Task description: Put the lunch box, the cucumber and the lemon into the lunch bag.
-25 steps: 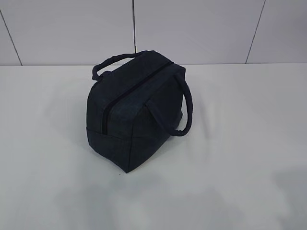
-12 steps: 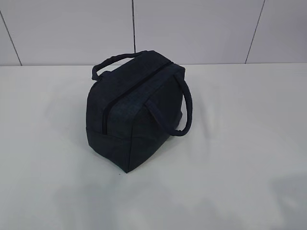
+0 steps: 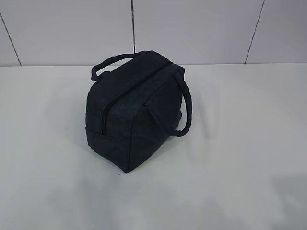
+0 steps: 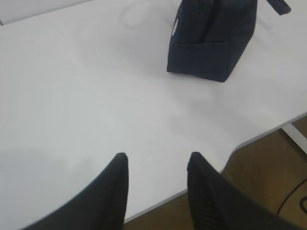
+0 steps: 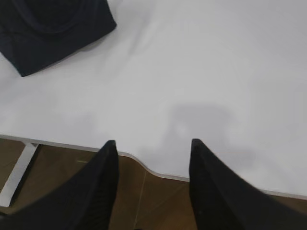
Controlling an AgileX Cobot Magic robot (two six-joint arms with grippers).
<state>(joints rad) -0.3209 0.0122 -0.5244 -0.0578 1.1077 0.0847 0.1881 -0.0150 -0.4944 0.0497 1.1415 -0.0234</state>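
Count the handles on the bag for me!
2. One handle arches over the lunch bag's back left edge; the other handle hangs down its right side.

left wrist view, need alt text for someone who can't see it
An open left gripper, holding nothing, hangs over the near edge of a white table. A dark navy lunch bag stands farther off at the upper right; brown floor shows beyond the table edge.

Lunch bag (image 3: 132, 112) closed in exterior view; contents hidden. Left wrist view: bag (image 4: 211, 40) cut by top edge, upper half and handles mostly out of frame; pale mark (image 4: 176, 26) on its left side too blurred to read. Right wrist view: only a bag corner (image 5: 53, 31) shows, upper left, cut by top and left edges.
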